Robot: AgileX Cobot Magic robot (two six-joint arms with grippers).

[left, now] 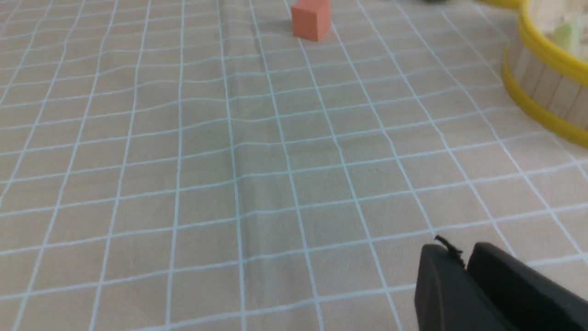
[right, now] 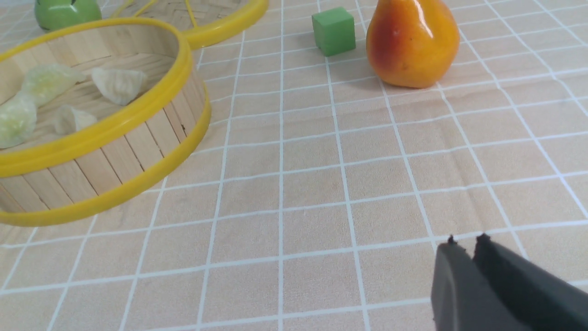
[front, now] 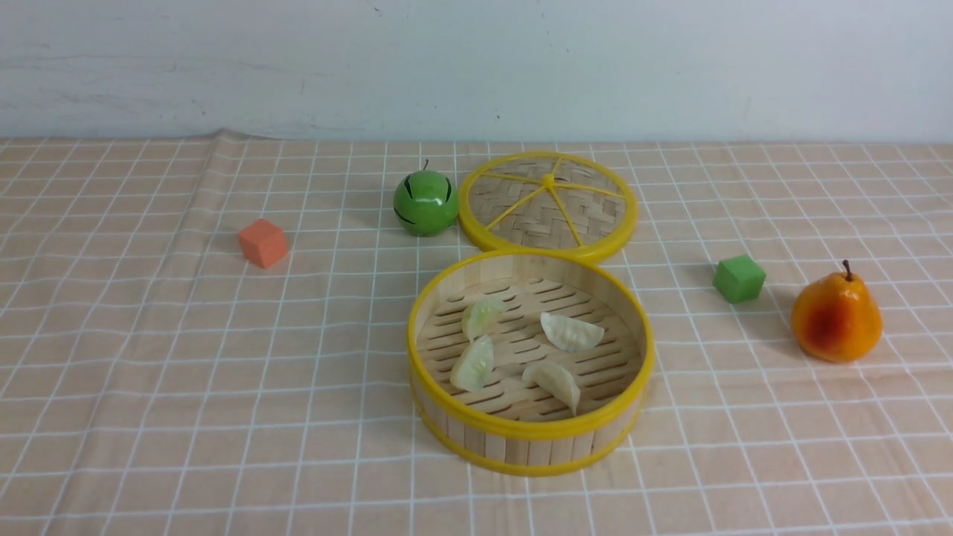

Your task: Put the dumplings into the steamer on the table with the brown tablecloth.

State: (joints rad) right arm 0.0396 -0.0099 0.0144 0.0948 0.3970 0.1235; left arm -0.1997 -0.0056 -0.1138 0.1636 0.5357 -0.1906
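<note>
The left gripper [left: 464, 257] shows only in its own wrist view, where the two dark fingers [left: 436, 285] lie pressed together with barely a slit between them and nothing caught there. It hangs above bare tablecloth [left: 183, 184], apart from everything else. The right gripper [right: 466, 246] looks much the same in its wrist view: the two fingertips [right: 448, 266] are drawn together, a thin seam between them, holding nothing and touching none of the objects. Neither arm appears in the front view.

The steamer [front: 530, 435] sits near the middle of the table [front: 149, 409], a little toward the near side. All four dumplings lie on its slatted floor: a pale green dumpling [front: 482, 316] at the far left, a second green dumpling [front: 473, 365] just nearer than it and touching or almost touching it, a white dumpling [front: 572, 333] at the far right, and another white dumpling [front: 555, 382] at the near right. The two white ones lie apart from each other.

The lid [front: 549, 202] lies flat just beyond the steamer, its near rim meeting the steamer's far rim. A green apple [front: 425, 203] stands just left of the lid. An orange cube [front: 263, 243] sits well off to the left. A green cube [front: 739, 278] sits to the right of the steamer, and a pear [front: 836, 318] stands upright just right of that cube.
</note>
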